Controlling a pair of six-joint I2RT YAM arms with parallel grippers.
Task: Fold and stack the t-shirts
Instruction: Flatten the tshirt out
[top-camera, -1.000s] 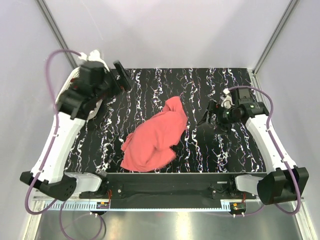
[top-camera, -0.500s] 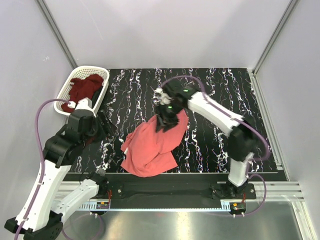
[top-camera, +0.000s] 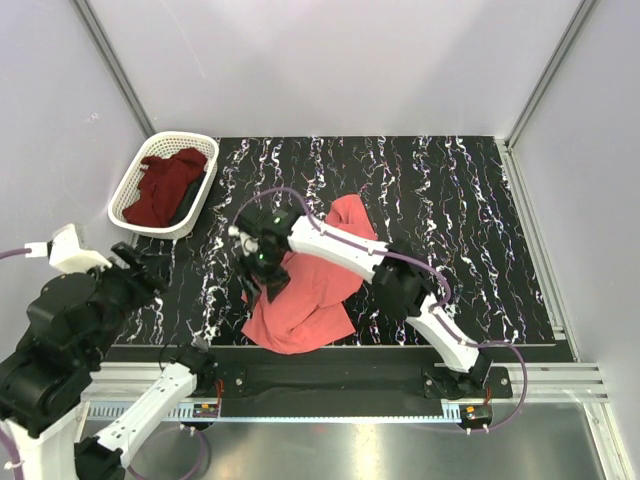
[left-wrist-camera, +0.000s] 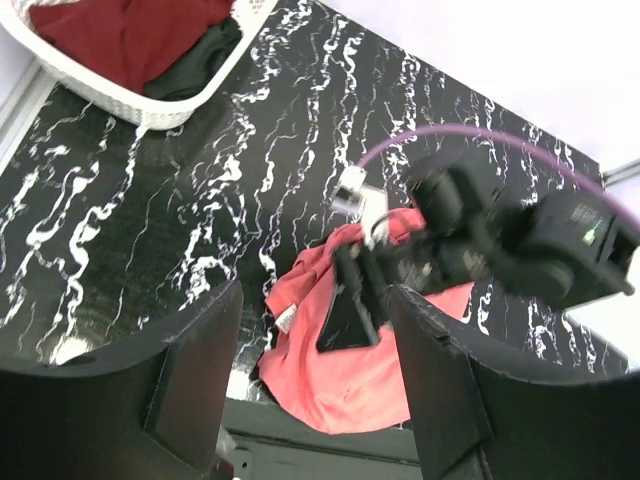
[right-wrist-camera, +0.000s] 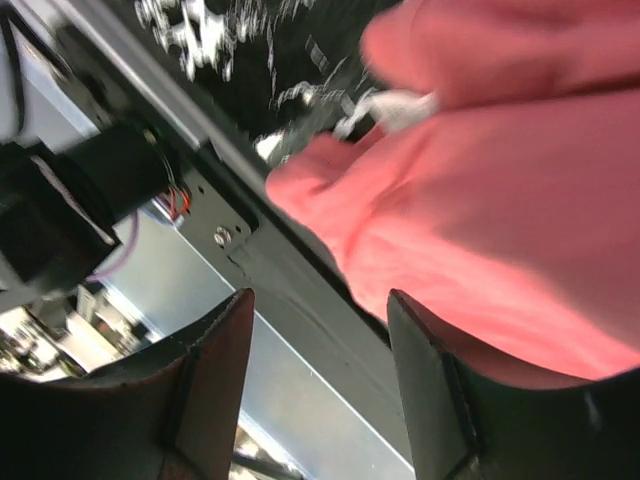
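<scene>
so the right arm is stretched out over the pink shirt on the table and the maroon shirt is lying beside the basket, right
Not quite. The maroon shirt lies inside the white basket, not beside it, as the top view shows. The rest stands: the right arm is stretched out over the pink shirt on the table.

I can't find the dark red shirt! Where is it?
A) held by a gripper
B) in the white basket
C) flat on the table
B: the dark red shirt lies bunched inside the basket.
</scene>
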